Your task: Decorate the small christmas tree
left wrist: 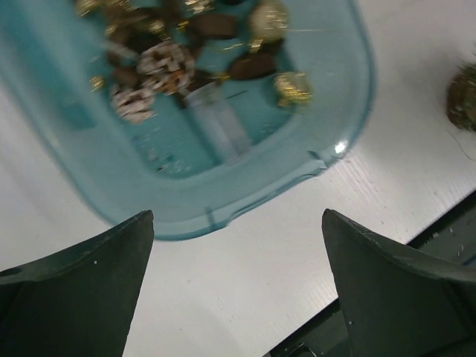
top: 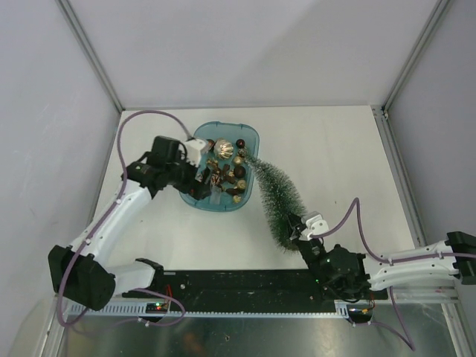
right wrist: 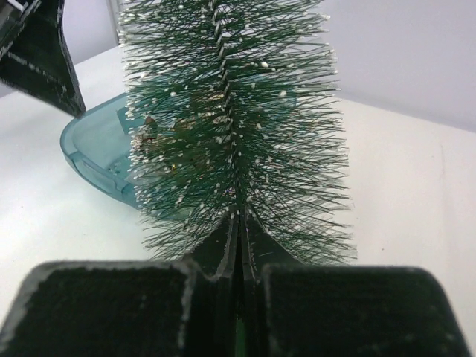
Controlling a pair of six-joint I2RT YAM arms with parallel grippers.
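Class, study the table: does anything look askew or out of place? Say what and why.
The tree is upright. It leans only a little, with its tip high above the table and its trunk clamped in the right pincer. The ornaments sit inside the tray.

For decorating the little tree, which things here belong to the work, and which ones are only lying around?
Belongs to the job:
- small christmas tree, held near its wide end by the right gripper
- gold and brown ornaments and pinecones in the teal tray
- left gripper, open at the tray's edge

Only lying about:
- clear plastic piece in the tray
- purple cables
- black rail
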